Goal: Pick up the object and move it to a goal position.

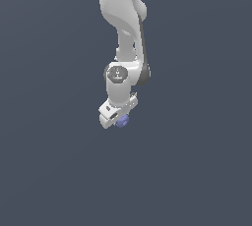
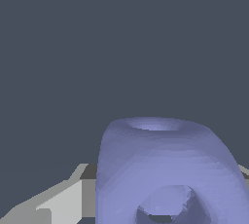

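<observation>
The object is a small periwinkle-blue lumpy ball [image 1: 122,120] with holes, sitting at the tip of my white gripper [image 1: 119,118] in the exterior view. Seen from the wrist, the ball [image 2: 165,169] fills the near field, showing a dimple on one side and a hole through its front. A grey finger [image 2: 63,201] lies right beside it, and the other finger is mostly hidden behind the ball. The fingers stand closed against the ball, which is held in them.
A plain dark grey-blue surface [image 1: 197,171] spreads all around. The white arm [image 1: 120,14] comes down from the upper middle of the exterior view. No other objects show.
</observation>
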Controlling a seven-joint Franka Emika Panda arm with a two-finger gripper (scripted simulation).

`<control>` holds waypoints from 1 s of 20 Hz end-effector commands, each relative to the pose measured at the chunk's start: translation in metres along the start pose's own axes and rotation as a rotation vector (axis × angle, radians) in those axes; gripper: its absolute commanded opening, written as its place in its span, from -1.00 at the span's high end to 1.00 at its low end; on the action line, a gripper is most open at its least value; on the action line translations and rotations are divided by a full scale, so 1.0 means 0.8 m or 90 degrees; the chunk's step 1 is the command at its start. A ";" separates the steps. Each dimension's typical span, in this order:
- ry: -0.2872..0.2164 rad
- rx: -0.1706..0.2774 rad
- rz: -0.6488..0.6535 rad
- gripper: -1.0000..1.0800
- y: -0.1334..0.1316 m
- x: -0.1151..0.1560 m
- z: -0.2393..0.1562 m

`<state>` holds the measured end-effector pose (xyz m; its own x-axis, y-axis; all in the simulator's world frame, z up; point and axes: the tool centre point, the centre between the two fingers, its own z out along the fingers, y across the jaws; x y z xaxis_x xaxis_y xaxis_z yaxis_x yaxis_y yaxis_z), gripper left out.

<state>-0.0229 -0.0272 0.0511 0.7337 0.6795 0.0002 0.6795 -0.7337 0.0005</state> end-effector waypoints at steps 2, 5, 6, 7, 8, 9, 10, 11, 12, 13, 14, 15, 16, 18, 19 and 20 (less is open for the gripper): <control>0.000 -0.001 -0.001 1.00 -0.012 0.009 -0.018; 0.000 -0.001 -0.001 1.00 -0.028 0.020 -0.042; 0.000 -0.001 -0.001 1.00 -0.035 0.024 -0.051; 0.000 -0.001 -0.001 1.00 -0.041 0.029 -0.061; 0.000 -0.001 -0.001 1.00 -0.049 0.033 -0.071; 0.000 -0.001 -0.001 1.00 -0.056 0.038 -0.082; 0.000 -0.001 -0.001 1.00 -0.064 0.044 -0.094; 0.000 -0.001 -0.001 1.00 -0.072 0.050 -0.106; 0.000 -0.001 -0.001 1.00 -0.081 0.055 -0.119; 0.000 -0.001 -0.001 1.00 -0.089 0.061 -0.131; 0.000 -0.001 -0.001 1.00 -0.098 0.067 -0.144; 0.000 -0.001 -0.001 1.00 -0.106 0.073 -0.157; -0.001 -0.001 -0.001 1.00 -0.115 0.079 -0.169; -0.001 -0.001 -0.001 1.00 -0.132 0.091 -0.194; -0.001 -0.001 -0.001 1.00 -0.140 0.097 -0.207; -0.001 -0.001 -0.001 1.00 -0.148 0.103 -0.220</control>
<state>-0.0408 0.1035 0.2111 0.7319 0.6814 -0.0005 0.6814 -0.7319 0.0025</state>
